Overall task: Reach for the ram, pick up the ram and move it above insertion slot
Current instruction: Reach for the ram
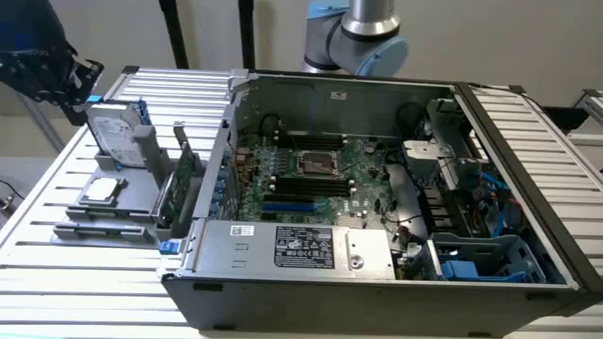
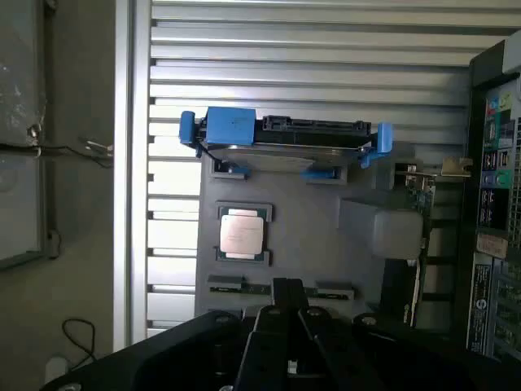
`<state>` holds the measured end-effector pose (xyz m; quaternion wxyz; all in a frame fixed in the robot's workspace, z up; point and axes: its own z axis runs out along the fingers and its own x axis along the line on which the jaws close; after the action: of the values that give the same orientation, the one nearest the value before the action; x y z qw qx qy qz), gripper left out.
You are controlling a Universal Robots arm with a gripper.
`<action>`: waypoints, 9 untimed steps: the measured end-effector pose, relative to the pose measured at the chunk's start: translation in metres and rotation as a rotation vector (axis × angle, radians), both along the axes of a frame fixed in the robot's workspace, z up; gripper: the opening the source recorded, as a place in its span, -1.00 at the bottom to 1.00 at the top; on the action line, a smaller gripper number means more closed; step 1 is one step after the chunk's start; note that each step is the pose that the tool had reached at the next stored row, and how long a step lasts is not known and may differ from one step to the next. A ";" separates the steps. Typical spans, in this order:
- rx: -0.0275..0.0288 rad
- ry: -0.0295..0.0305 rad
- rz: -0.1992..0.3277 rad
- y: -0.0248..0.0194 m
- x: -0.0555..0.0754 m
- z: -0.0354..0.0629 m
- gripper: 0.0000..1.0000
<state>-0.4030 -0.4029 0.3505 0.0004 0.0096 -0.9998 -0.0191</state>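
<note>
- One ram (image 2: 240, 287) lies in the grey holder's (image 2: 317, 252) end slot, just beside the CPU (image 2: 242, 234).
- My gripper (image 2: 286, 295) hovers above it, not touching, jaws shut and holding nothing.

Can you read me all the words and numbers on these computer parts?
No text can be read.
Black label on the power supply: too small.
White sticker beside it: too small.
Hard drive label: blurred.
Processor chip: print blurred.
Stickers on the computer case: blurred.
</note>
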 end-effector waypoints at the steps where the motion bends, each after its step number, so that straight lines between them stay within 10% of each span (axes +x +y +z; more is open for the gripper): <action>1: 0.0000 0.0000 0.000 0.0000 0.000 0.0000 -0.79; 9: 0.0000 0.0000 0.000 0.0000 0.000 0.0000 -0.79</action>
<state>-0.4030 -0.4029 0.3505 0.0004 0.0096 -0.9998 -0.0191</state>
